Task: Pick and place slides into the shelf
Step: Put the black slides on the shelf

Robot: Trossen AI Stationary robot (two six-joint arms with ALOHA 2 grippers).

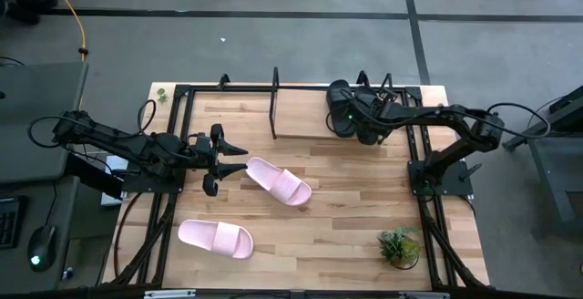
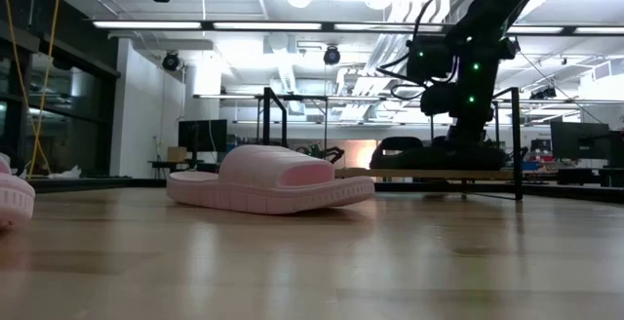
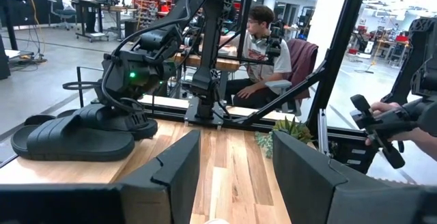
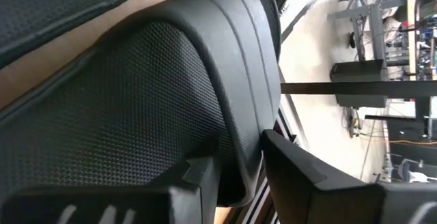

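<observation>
Two black slides (image 1: 341, 108) lie side by side at the right end of the shelf (image 1: 275, 104), along the table's far edge; they also show in the left wrist view (image 3: 68, 139). My right gripper (image 1: 357, 118) is shut on one of them (image 4: 171, 94). Two pale pink slides lie sole down on the table, one in the middle (image 1: 279, 181) and one nearer the front left (image 1: 216, 237). My left gripper (image 1: 235, 158) is open and empty, level, just left of the middle pink slide. My right gripper pinches the raised side rim (image 4: 244, 157) of a black slide between its two fingers, one finger on the textured footbed side and one (image 4: 300, 176) on the outer side. In the low view the slide (image 2: 444, 154) looks level on the shelf's board.
A small potted plant (image 1: 399, 246) stands at the table's front right. A black frame (image 1: 173, 135) edges the table. The shelf's left part (image 1: 246, 108) holds no slide. A person (image 3: 263, 50) sits beyond the table's right side.
</observation>
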